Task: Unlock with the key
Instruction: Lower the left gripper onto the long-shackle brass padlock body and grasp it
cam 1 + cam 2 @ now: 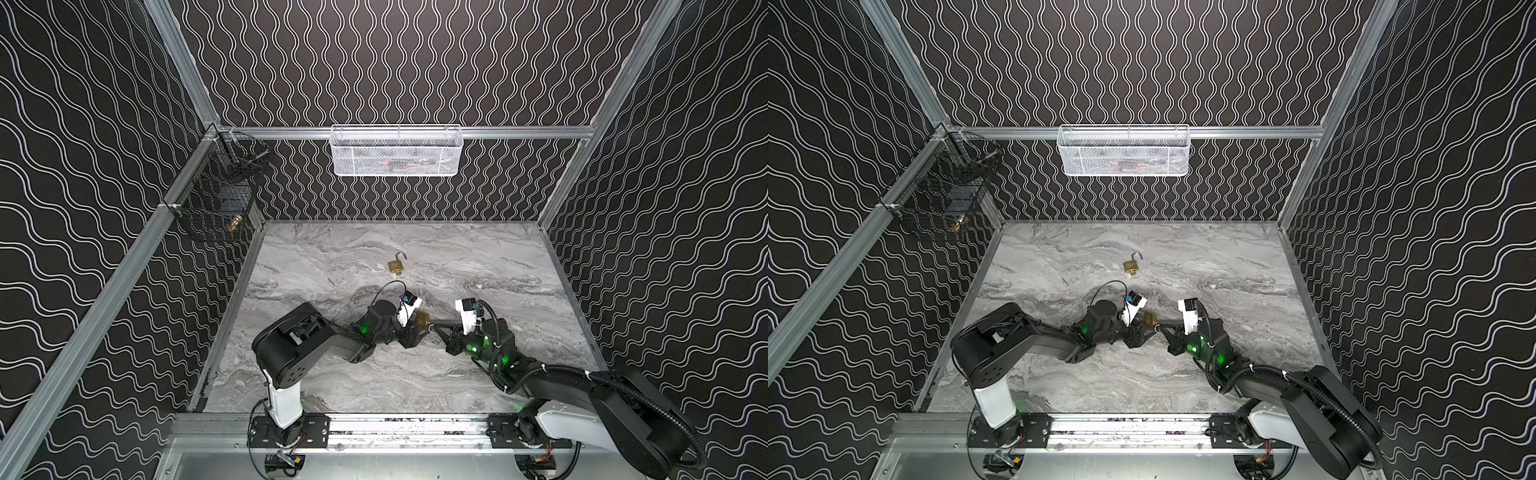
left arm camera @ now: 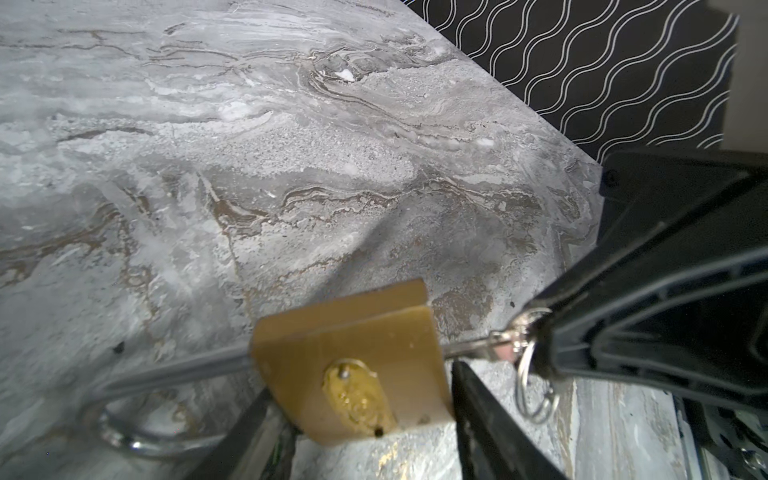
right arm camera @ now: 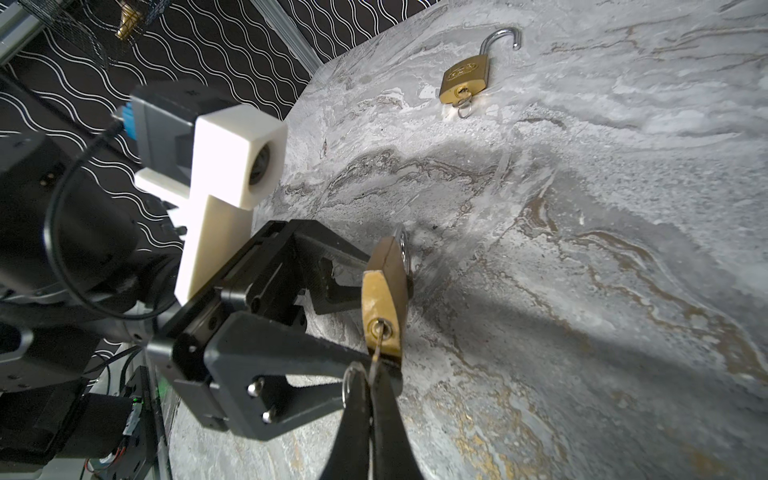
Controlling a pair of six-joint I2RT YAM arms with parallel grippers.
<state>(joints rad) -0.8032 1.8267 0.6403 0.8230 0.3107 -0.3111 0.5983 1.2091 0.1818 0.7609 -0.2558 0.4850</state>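
A brass padlock (image 1: 423, 319) (image 1: 1150, 319) hangs above the marble table (image 1: 478, 257), held by my left gripper (image 1: 421, 325) (image 2: 361, 386), whose fingers press on its two sides. In the right wrist view the padlock (image 3: 384, 291) faces me keyhole first. A silver key (image 3: 376, 353) (image 2: 478, 343) sits in that keyhole. My right gripper (image 3: 370, 378) (image 1: 434, 326) is shut on the key's head, and the key ring (image 2: 534, 390) dangles beside it. The shackle (image 2: 137, 436) points away from the key, too blurred to tell whether it is open.
A second brass padlock (image 1: 397, 266) (image 3: 465, 81) lies further back on the table, shackle swung open, a key in it. A white mesh basket (image 1: 395, 151) hangs on the back wall. A black wire basket (image 1: 216, 199) hangs at the back left corner.
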